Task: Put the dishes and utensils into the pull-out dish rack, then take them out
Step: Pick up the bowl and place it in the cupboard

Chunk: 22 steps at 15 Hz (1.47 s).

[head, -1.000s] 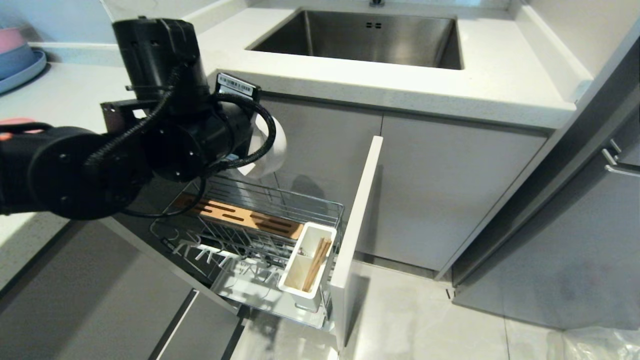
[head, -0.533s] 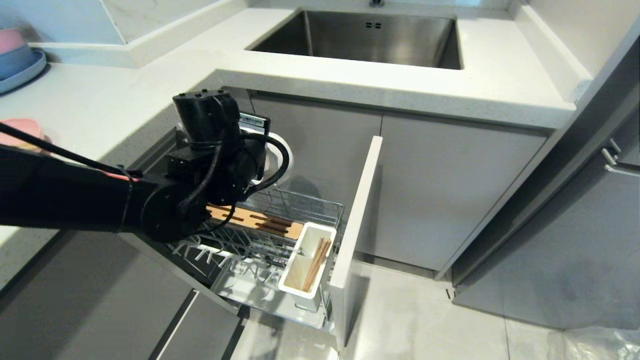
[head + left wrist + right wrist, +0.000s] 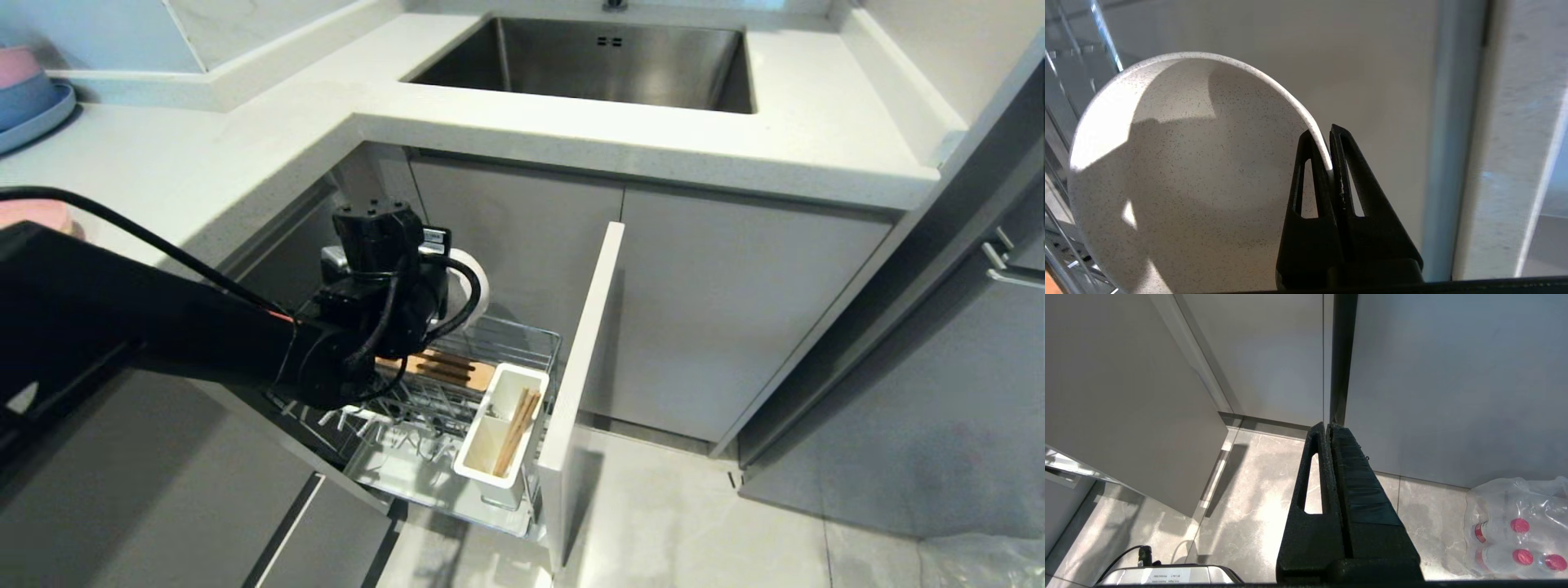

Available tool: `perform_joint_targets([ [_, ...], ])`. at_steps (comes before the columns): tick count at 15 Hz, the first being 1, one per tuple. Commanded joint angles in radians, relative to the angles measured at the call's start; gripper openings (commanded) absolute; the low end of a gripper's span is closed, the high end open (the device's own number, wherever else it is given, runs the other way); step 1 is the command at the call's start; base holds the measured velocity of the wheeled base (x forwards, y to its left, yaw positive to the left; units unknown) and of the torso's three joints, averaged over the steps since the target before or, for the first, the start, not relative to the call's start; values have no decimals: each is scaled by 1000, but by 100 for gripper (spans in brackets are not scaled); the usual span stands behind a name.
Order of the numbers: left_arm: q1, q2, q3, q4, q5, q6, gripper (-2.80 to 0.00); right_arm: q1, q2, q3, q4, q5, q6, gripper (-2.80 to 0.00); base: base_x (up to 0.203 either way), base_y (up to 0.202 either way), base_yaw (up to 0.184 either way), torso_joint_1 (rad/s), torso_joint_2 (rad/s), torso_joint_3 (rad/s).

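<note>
I have the left gripper (image 3: 1329, 134) clenched on the rim of the cream-white bowl (image 3: 1180, 171). In the left wrist view the two black fingers (image 3: 1306, 183) pinch the thin speckled edge between them, one finger on the inside of the bowl and the other on the outside, with the rim running up and away from the tips. The bowl hangs on its side, its hollow facing the wrist camera, and chrome wires of the pull-out dish rack (image 3: 1102, 36) show just beyond its far edge.

From the head view I see my left arm reaching down under the counter (image 3: 571, 131), with the bowl (image 3: 480, 282) peeking out as a white arc behind the wrist, above the rear part of the dish rack (image 3: 522, 347). Below it lie the slotted wooden strip (image 3: 449, 369) and the white cutlery caddy (image 3: 498, 433), in which the chopsticks (image 3: 516, 431) stand slanted. I cannot tell whether the bowl touches the wires.

My right gripper (image 3: 1328, 426) is pressed shut on nothing, parked low above the floor (image 3: 1249, 490) near a pack of bottles (image 3: 1519, 531).
</note>
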Motion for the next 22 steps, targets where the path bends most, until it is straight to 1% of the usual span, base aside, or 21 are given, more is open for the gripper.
perform_joint_targets([
  [1, 8, 39, -1, -37, 4, -20, -280, 0, 1, 2, 0, 0, 1, -280, 0, 0, 0, 0, 0, 0],
  [3, 8, 61, 5, -111, 3, -28, -280, 0, 1, 2, 0, 0, 1, -280, 0, 0, 0, 0, 0, 0],
  [5, 8, 89, 8, -148, 2, -30, -280, 0, 1, 2, 0, 0, 1, -280, 0, 0, 0, 0, 0, 0],
  [7, 9, 113, 5, -158, 1, -31, -280, 0, 1, 2, 0, 0, 1, -280, 0, 0, 0, 0, 0, 0],
  [10, 16, 142, 8, -158, -2, -72, -280, 0, 1, 2, 0, 0, 1, -280, 0, 0, 0, 0, 0, 0],
  [12, 19, 154, 6, -161, -11, -74, -280, 0, 1, 2, 0, 0, 1, -280, 0, 0, 0, 0, 0, 0],
  [14, 26, 160, 3, -163, -18, -92, -280, 0, 1, 2, 0, 0, 1, -280, 0, 0, 0, 0, 0, 0],
  [17, 33, 170, 8, -210, -33, -99, -280, 0, 1, 2, 0, 0, 1, -280, 0, 0, 0, 0, 0, 0],
  [22, 34, 184, 9, -218, -36, -102, -280, 0, 1, 2, 0, 0, 1, -280, 0, 0, 0, 0, 0, 0],
])
